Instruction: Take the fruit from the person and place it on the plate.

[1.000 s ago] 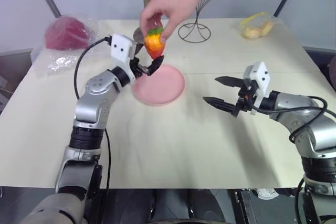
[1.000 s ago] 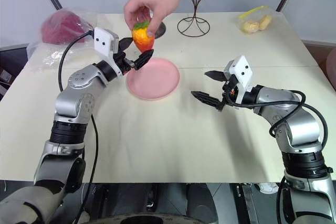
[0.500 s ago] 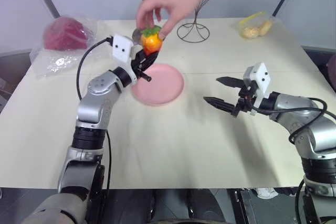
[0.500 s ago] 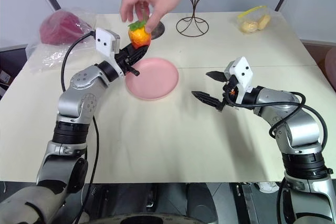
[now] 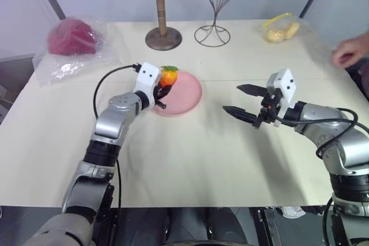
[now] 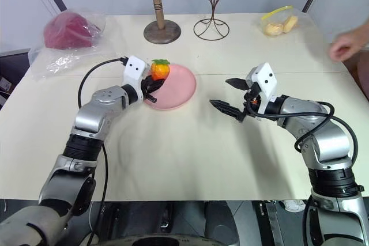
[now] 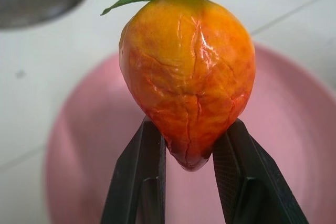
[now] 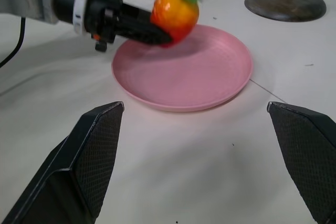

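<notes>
Fruit [image 7: 186, 72] pinched at its tip by my left gripper [image 7: 189, 153], long axis upright, leafy cap up, over the plate [image 5: 190, 93]. Probably just above the surface, contact unclear. My right gripper [image 5: 237, 101] open, well right of plate.

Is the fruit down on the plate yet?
Not yet. The left claw grips the fruit by its tip, cap up, above the plate.
</notes>
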Controlling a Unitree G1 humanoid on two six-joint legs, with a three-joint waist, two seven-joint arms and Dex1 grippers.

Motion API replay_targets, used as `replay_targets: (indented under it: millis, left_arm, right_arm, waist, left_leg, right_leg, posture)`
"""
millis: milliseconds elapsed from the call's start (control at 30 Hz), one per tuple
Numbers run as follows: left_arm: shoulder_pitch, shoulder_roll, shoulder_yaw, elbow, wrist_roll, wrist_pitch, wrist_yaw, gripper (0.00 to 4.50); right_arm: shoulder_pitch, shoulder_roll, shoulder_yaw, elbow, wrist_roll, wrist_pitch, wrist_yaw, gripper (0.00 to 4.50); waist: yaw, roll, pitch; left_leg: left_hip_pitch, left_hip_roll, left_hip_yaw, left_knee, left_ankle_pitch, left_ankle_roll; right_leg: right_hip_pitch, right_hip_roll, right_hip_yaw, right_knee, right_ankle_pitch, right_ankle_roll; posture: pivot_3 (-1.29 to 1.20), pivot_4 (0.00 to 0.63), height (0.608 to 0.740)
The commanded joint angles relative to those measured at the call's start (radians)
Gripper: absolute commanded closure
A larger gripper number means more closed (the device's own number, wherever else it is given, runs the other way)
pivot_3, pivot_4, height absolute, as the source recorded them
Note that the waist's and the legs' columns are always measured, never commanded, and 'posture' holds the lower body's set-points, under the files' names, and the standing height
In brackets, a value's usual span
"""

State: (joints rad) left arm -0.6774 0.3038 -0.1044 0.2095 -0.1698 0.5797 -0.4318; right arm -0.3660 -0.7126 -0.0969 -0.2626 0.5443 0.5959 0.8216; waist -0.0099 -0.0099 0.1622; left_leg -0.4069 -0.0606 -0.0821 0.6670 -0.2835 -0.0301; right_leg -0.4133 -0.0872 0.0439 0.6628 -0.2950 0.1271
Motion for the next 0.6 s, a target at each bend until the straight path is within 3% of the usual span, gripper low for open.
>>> replay_targets:
  millis: [33, 67, 100, 267, 467, 600]
  left_arm:
    - [-0.020, -0.015, 0.010, 0.008, 0.009, -0.047, -0.006, 3.32]
    - [-0.021, -0.022, 0.018, 0.009, 0.002, -0.048, -0.009, 2.78]
    - [-0.021, -0.025, 0.024, 0.009, 0.000, -0.053, -0.012, 2.54]
    - [-0.026, -0.034, 0.050, 0.003, -0.010, -0.071, -0.015, 0.03]
    - [-0.045, -0.026, 0.100, -0.027, -0.012, -0.086, 0.017, 0.03]
    - [-0.039, -0.003, 0.201, -0.127, -0.074, -0.081, 0.029, 0.03]
  right_arm:
    - [-0.003, 0.005, -0.029, -0.043, 0.018, -0.004, -0.009, 0.00]
    - [-0.002, 0.005, -0.030, -0.045, 0.019, -0.003, -0.010, 0.00]
    - [0.000, 0.005, -0.030, -0.046, 0.019, -0.003, -0.011, 0.00]
    - [0.004, 0.004, -0.032, -0.049, 0.023, -0.002, -0.016, 0.00]
    - [-0.007, 0.003, -0.026, -0.034, 0.021, -0.006, -0.014, 0.00]
    - [-0.023, 0.014, -0.024, 0.015, -0.011, -0.040, -0.026, 0.00]
  waist:
    - [0.000, 0.000, 0.000]
    - [0.000, 0.000, 0.000]
    - [0.000, 0.000, 0.000]
    - [0.000, 0.000, 0.000]
    - [0.000, 0.000, 0.000]
    - [-0.001, 0.000, 0.000]
  left_leg:
    - [0.000, 0.000, 0.000, 0.000, 0.000, 0.000]
    - [0.000, 0.000, 0.000, 0.000, 0.000, 0.000]
    - [0.000, 0.000, 0.000, 0.000, 0.000, 0.000]
    - [0.000, 0.000, 0.000, 0.000, 0.000, 0.000]
    - [0.000, 0.000, 0.000, 0.000, 0.000, 0.000]
    - [0.000, 0.000, 0.000, 0.000, 0.000, 0.000]
  right_leg:
    - [0.000, 0.000, 0.000, 0.000, 0.000, 0.000]
    - [0.000, 0.000, 0.000, 0.000, 0.000, 0.000]
    - [0.000, 0.000, 0.000, 0.000, 0.000, 0.000]
    - [0.000, 0.000, 0.000, 0.000, 0.000, 0.000]
    - [0.000, 0.000, 0.000, 0.000, 0.000, 0.000]
    - [0.000, 0.000, 0.000, 0.000, 0.000, 0.000]
  posture:
    - [0.00, 0.150, 0.740]
    - [0.00, 0.150, 0.740]
    - [0.00, 0.150, 0.740]
    - [0.00, 0.150, 0.740]
    - [0.00, 0.150, 0.740]
    - [0.00, 0.150, 0.740]
